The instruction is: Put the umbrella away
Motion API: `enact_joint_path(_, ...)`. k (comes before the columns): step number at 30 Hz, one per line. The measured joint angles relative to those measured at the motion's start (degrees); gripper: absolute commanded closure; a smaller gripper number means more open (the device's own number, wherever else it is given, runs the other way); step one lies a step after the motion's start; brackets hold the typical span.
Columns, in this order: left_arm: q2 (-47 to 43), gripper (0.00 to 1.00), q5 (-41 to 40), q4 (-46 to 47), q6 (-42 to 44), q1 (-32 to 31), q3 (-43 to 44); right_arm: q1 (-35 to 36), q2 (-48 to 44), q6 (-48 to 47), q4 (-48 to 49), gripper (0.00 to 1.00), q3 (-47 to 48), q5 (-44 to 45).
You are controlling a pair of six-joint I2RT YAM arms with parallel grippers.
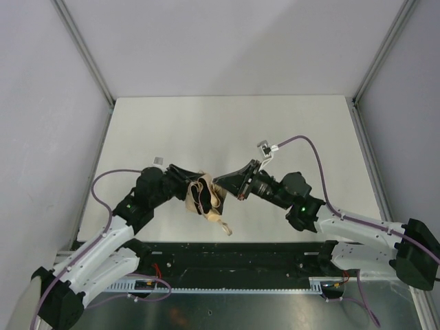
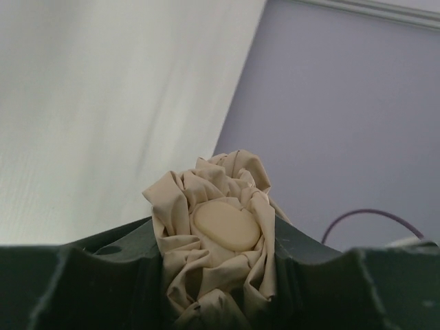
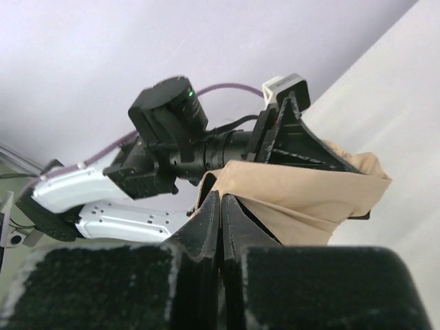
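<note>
Nearest the arm bases, a black rail (image 1: pixel 227 256) runs along the table's near edge. Just beyond it the umbrella (image 1: pixel 203 196) hangs in the air between the two arms, over the near-middle of the table (image 1: pixel 206 130) and apparently not resting on it. The left end effector (image 1: pixel 191 187) is clamped on the crumpled tan canopy. Its wrist view shows fabric bunched between the dark fingers (image 2: pixel 103 275), with a smooth oval cap (image 2: pixel 221 225) poking up in the middle. That reads as a firm hold on the body so the other side can be worked. The right end effector (image 3: pixel 221 203) faces it, jaws pressed almost flat together, and a fold of fabric seems pinched at the tips, likely to draw or tidy the cloth against the left's anchor. A pale loop strap (image 1: pixel 224 230) dangles below the bundle toward the rail and could snag there. The two end effectors sit very close nose to nose, so there is little room between them. Past them the table lies open to its far edge. Side walls (image 1: pixel 41 103) and slanted frame posts (image 1: pixel 82 51) close it in.
</note>
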Motion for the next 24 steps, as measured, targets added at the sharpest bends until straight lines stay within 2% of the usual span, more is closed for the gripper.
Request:
enact_joint_path(3, -2.64, 1.00, 0.33, 4.39, 0.70, 0.76, -1.57, -3.63, -0.11, 1.55, 1.49, 1.00, 0.02, -3.39)
enact_joint_path(9, -6.27, 1.00, 0.94, 11.45, 2.95, 1.20, -4.39, -6.32, 0.13, 5.27, 3.63, 0.85, 0.13, -6.64)
enact_joint_path(11, -7.41, 1.00, 1.07, 13.57, 3.72, 1.40, -5.88, -6.45, 0.13, 6.29, 4.39, 0.83, 0.44, -6.73)
enact_joint_path(19, -6.51, 1.00, 1.01, 13.81, 6.25, 2.03, -9.97, -7.06, -2.45, 9.29, 8.83, 0.98, 3.69, -6.08)
enact_joint_path(20, -6.49, 1.00, 1.01, 13.70, 6.27, 2.03, -9.97, -7.30, -3.04, 9.46, 8.85, 0.94, 3.89, -5.92)
enact_joint_path(24, -6.56, 1.00, 1.07, 14.14, 6.19, 2.19, -9.97, -9.94, -5.33, 10.01, 3.39, 0.41, 4.17, -4.63)
